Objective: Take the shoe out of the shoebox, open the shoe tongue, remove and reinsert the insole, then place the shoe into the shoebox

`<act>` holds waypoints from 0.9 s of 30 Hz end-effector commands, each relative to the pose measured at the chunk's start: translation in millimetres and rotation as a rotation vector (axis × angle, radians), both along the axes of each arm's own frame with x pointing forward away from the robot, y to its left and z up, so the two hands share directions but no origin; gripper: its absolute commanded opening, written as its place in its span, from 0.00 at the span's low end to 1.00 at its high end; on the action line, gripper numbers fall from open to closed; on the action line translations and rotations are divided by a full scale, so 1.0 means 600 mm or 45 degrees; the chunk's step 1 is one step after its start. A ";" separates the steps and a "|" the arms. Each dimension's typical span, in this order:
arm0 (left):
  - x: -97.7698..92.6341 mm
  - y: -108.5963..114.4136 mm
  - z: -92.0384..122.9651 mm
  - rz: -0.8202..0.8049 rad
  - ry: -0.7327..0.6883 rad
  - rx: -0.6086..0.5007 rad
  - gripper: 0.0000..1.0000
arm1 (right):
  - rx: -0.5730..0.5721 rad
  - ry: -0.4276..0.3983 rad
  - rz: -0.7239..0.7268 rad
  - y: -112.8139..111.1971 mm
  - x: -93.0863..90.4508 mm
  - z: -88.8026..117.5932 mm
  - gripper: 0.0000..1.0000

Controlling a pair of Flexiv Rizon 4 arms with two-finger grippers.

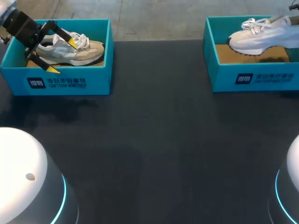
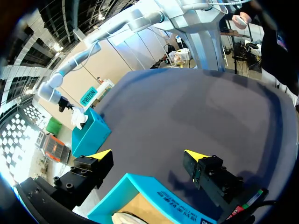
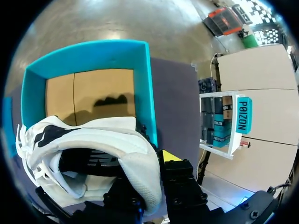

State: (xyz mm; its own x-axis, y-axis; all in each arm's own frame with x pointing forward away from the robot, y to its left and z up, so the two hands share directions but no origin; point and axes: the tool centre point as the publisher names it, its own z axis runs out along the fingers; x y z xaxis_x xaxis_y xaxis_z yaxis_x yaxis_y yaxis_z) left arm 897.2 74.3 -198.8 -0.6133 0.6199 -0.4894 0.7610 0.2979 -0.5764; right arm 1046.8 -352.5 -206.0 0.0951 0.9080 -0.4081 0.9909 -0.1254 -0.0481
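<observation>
A beige and white shoe lies in the left teal shoebox. My left gripper hangs open over that shoe's heel end, one yellow tip on either side, not touching it. In the left wrist view the left gripper is spread wide above the box corner. A white shoe hangs tilted over the right teal shoebox. My right gripper is shut on its heel collar. In the right wrist view the white shoe fills the space ahead of the right gripper, above the box's cardboard floor.
The dark table stretches between the two boxes and toward the near edge. Two white rounded arm bases stand at the near corners. The right box and the raised white shoe show far off in the left wrist view.
</observation>
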 end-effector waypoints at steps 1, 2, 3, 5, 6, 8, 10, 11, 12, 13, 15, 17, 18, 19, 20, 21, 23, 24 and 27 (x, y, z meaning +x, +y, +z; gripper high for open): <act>0.001 0.000 0.001 -0.002 0.000 0.004 1.00 | 0.002 -0.005 -0.008 -0.004 -0.005 -0.014 0.00; 0.001 0.000 0.001 -0.002 0.000 0.004 1.00 | 0.002 -0.004 -0.010 -0.005 -0.005 -0.016 0.00; 0.001 0.000 0.001 -0.002 0.000 0.004 1.00 | 0.010 -0.003 -0.022 -0.005 -0.005 -0.020 0.00; 0.001 0.000 0.001 -0.002 0.000 0.004 1.00 | 0.010 -0.002 -0.022 -0.005 -0.004 -0.024 0.00; 0.001 0.000 0.001 -0.002 0.000 0.004 1.00 | 0.007 -0.003 -0.023 -0.004 -0.003 -0.027 0.00; 0.001 0.000 0.001 -0.002 0.000 0.004 1.00 | 0.008 -0.011 -0.032 -0.006 0.000 -0.033 0.00; 0.001 0.000 0.001 -0.002 0.000 0.004 1.00 | 0.011 -0.014 -0.040 -0.008 0.005 -0.041 0.00; 0.001 0.000 0.001 -0.002 0.000 0.004 1.00 | 0.008 -0.021 -0.047 -0.009 0.007 -0.045 0.00; 0.001 0.000 0.001 -0.002 0.000 0.004 1.00 | 0.010 -0.021 -0.049 -0.010 0.010 -0.049 0.00; 0.001 0.000 0.001 -0.002 0.000 0.004 1.00 | 0.012 -0.021 -0.051 -0.010 0.012 -0.052 0.00; 0.001 0.000 0.001 -0.002 0.000 0.004 1.00 | 0.010 -0.025 -0.058 -0.010 0.016 -0.057 0.00; 0.001 0.000 0.001 -0.002 0.000 0.004 1.00 | 0.008 -0.024 -0.073 -0.010 0.019 -0.061 0.00; 0.001 0.000 0.001 -0.002 0.000 0.004 1.00 | 0.015 -0.025 -0.079 -0.011 0.021 -0.065 0.00; 0.001 0.000 0.001 -0.002 0.000 0.004 1.00 | 0.014 -0.027 -0.082 -0.011 0.022 -0.068 0.00; 0.001 0.000 0.001 -0.002 0.000 0.004 1.00 | 0.013 -0.028 -0.083 -0.010 0.024 -0.070 0.00; 0.001 0.000 0.001 -0.002 0.000 0.004 1.00 | 0.009 -0.033 -0.094 -0.010 0.025 -0.072 0.00; 0.001 0.000 0.001 -0.002 0.000 0.004 1.00 | 0.010 -0.041 -0.109 -0.011 0.027 -0.077 0.00; 0.001 0.000 0.001 -0.002 0.000 0.004 1.00 | 0.012 -0.049 -0.122 -0.011 0.028 -0.080 0.00; 0.001 0.000 0.001 -0.002 0.000 0.004 1.00 | 0.014 -0.049 -0.149 -0.012 0.032 -0.091 0.00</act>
State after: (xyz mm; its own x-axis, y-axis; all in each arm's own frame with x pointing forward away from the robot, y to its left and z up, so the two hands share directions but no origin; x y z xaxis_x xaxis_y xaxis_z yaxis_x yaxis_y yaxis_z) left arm 897.2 74.3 -198.8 -0.6134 0.6199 -0.4894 0.7610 0.2979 -0.5764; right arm 1059.6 -358.1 -255.8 0.2120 0.8950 -0.3923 0.9727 -0.2322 -0.0041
